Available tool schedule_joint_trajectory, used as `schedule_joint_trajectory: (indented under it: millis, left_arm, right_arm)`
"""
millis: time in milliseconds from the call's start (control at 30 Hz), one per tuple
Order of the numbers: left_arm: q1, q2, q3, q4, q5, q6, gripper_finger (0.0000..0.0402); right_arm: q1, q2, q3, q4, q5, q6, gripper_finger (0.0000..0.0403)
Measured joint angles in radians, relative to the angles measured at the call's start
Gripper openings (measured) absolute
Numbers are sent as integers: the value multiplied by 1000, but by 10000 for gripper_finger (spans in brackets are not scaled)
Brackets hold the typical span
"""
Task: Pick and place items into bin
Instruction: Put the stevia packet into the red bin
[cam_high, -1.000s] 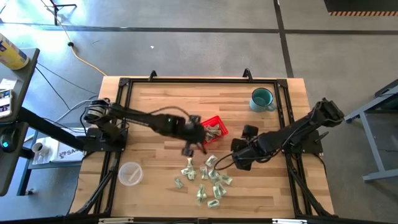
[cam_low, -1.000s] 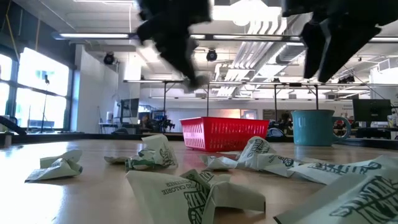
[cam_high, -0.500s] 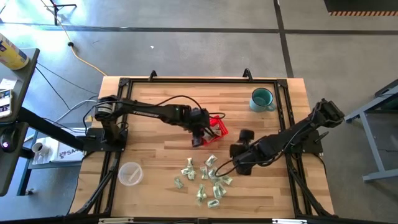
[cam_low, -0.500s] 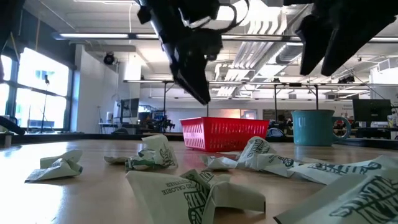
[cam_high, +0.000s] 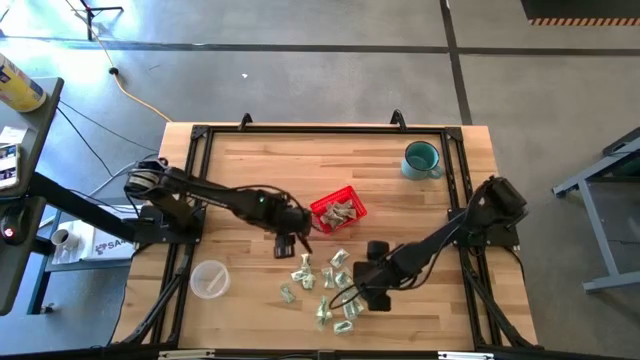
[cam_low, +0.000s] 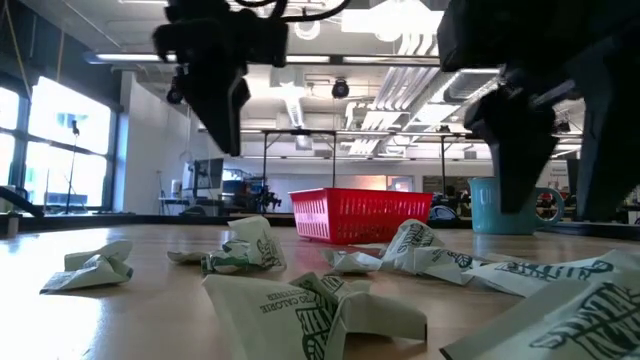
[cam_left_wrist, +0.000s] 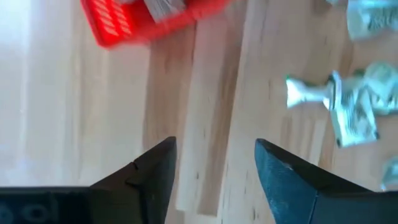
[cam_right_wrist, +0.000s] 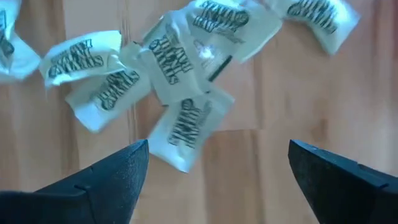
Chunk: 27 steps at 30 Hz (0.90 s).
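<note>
The red basket (cam_high: 320, 212) stands mid-table with a few pale wrapped items (cam_high: 343, 209) inside. Several more items (cam_high: 325, 285) lie scattered on the wood toward the near edge, and in the low view they (cam_low: 300, 300) fill the foreground before the basket (cam_low: 360, 215). My left gripper (cam_high: 288, 245) hovers open just left of and nearer than the basket, over bare wood (cam_left_wrist: 214, 152), with nothing between its fingers. My right gripper (cam_high: 358, 292) hangs open above the right side of the pile; its wrist view shows wrapped pieces (cam_right_wrist: 183, 124) below the wide-spread fingers (cam_right_wrist: 217, 162).
A teal mug (cam_high: 422, 158) stands at the far right of the table. A clear plastic cup (cam_high: 209, 278) sits near the left front. A dark frame (cam_high: 320, 128) borders the wooden top. Bare wood lies at the far side and left of the basket.
My left gripper has swung up to the red basket and then drawn back toward the table's left and near edge. My right gripper has moved toward the near edge and leftward, coming down over the pile of items.
</note>
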Motion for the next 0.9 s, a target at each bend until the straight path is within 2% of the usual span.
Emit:
schedule_joint_trajectory:
  millis: [233,533,700,900]
  left_arm:
    - [-39,-4,-70,2,-1,-14,206]
    - [-36,-20,-84,-24,-4,-15,171]
    - [-36,-39,-83,-39,-9,-46,162]
    - [-36,-52,-83,-73,-13,-110,162]
  right_arm:
    - [41,60,-1,73,69,184,344]
    - [42,135,6,92,75,205,282]
    - [33,135,6,74,74,143,200]
    - [-30,116,3,-1,46,111,39]
